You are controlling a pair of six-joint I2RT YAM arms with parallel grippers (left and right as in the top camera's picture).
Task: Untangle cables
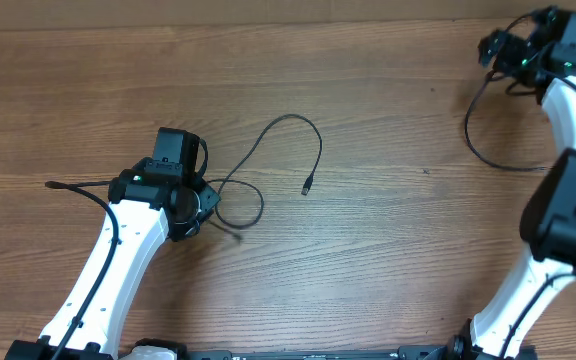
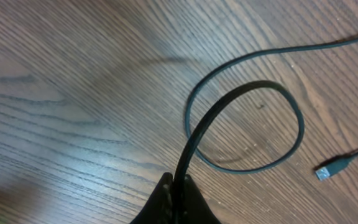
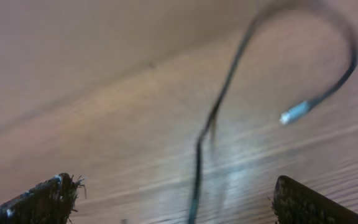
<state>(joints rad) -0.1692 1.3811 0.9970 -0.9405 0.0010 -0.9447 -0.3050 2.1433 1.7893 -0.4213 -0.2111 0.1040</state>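
Note:
One thin black cable (image 1: 286, 119) lies looped on the wood left of centre, its plug end (image 1: 306, 187) free. My left gripper (image 1: 206, 206) is shut on this cable. In the left wrist view the cable (image 2: 261, 84) rises from the closed left gripper (image 2: 179, 185), curls into a loop, and the plug (image 2: 329, 170) rests on the table. A second black cable (image 1: 471, 135) curves at the far right below my right gripper (image 1: 494, 46). In the blurred right wrist view, that cable (image 3: 225, 81) with its silvery plug (image 3: 294, 113) runs between the wide-open right gripper (image 3: 178, 194), touching neither finger.
The wooden table (image 1: 388, 260) fills the overhead view. A thicker black arm wire (image 1: 73, 185) sticks out left of the left arm. The right arm's white links (image 1: 568, 110) stand along the right edge. The table's far edge runs close behind the right gripper.

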